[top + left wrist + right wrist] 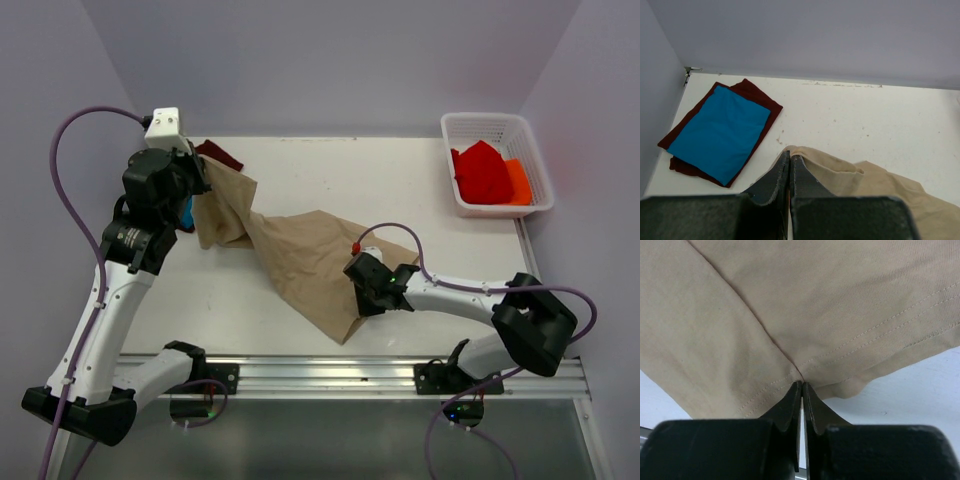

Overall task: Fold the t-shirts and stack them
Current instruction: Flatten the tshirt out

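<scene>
The tan t-shirt (300,255) hangs stretched between my two grippers across the middle of the table. My left gripper (197,192) is shut on one edge of it and holds it up at the back left; the pinched hem (805,156) shows in the left wrist view. My right gripper (352,285) is shut on the shirt's seam (801,377) near the table front. The blue t-shirt (720,132) lies folded on the folded maroon t-shirt (752,92) at the back left corner.
A white basket (497,128) with red and orange cloth (485,175) stands at the back right. The table's metal front rail (330,375) runs along the near edge. Grey walls close in the back and sides.
</scene>
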